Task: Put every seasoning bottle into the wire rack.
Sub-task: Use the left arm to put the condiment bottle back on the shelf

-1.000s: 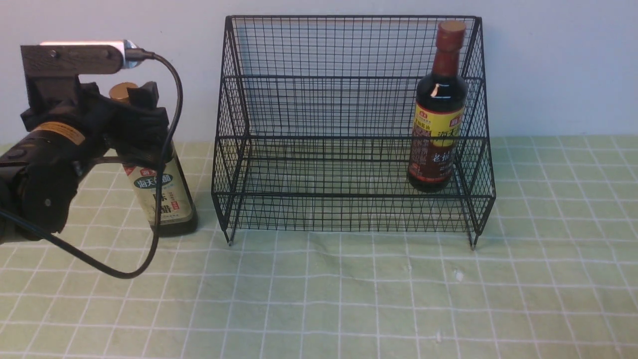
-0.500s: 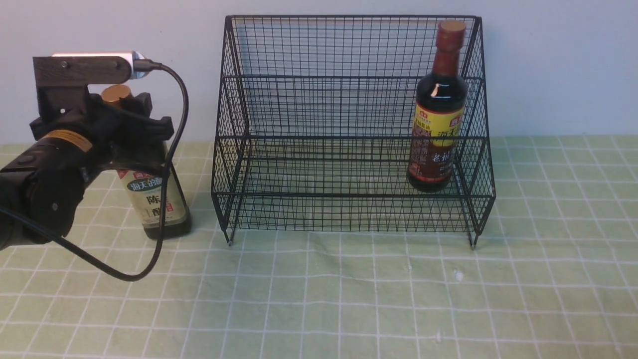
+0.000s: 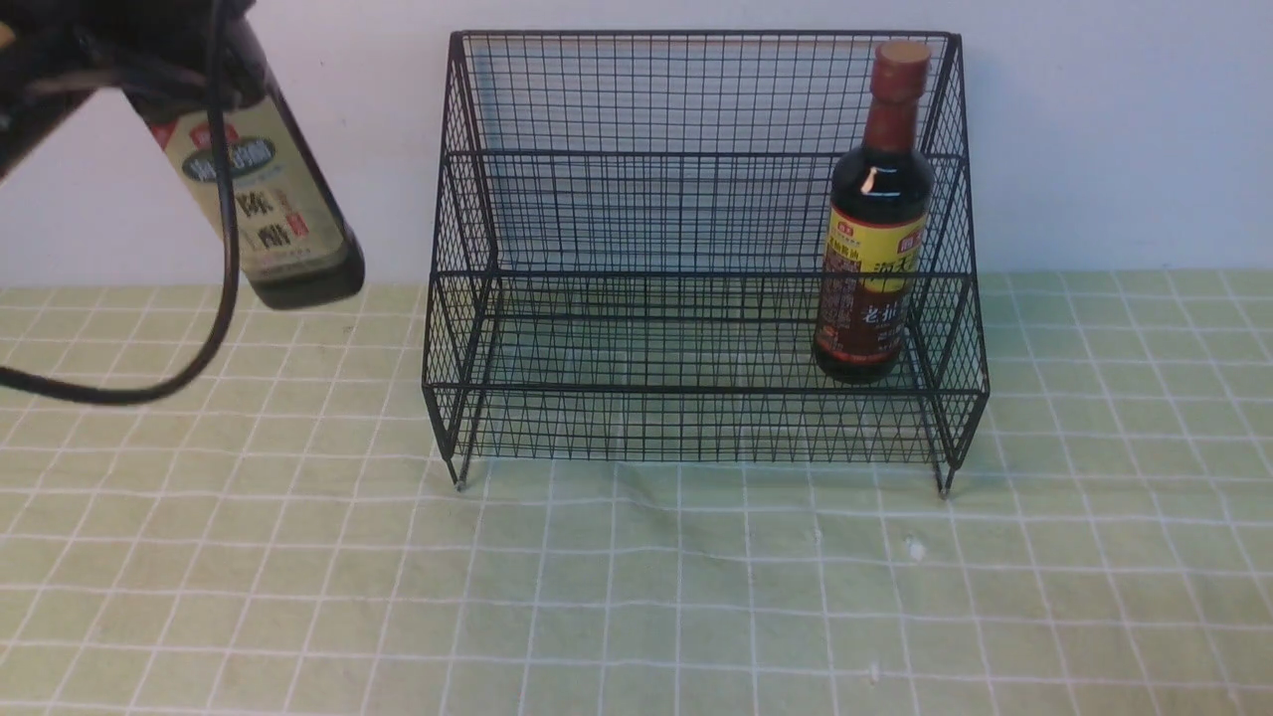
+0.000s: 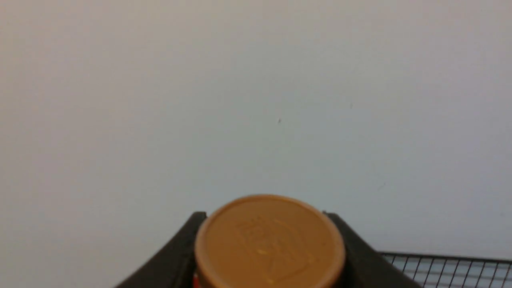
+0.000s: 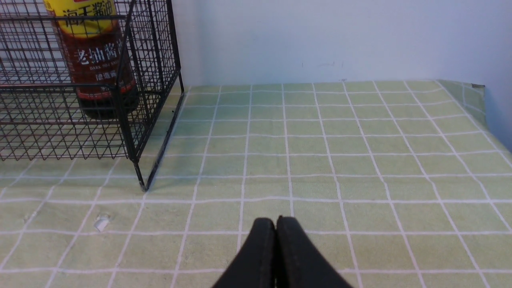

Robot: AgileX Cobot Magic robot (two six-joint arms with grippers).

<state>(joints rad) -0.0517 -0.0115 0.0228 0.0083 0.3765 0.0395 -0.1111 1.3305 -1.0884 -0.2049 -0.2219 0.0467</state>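
Observation:
The black wire rack stands at the back middle of the table. The round bottle with reddish-brown neck and yellow-red label stands upright inside the rack's lower shelf at its right end; it also shows in the right wrist view. The squarish bottle with beige label hangs tilted in the air at upper left, left of the rack. My left gripper is shut on its neck under the gold cap. My right gripper is shut and empty above the cloth, right of the rack.
A green checked cloth covers the table, with a pale wall right behind the rack. The left arm's black cable loops down in front of the lifted bottle. The table's right edge shows in the right wrist view.
My left gripper has lifted the squarish bottle off the cloth, up to the frame's top, and it now tilts with its base toward the rack. The round bottle has not moved.

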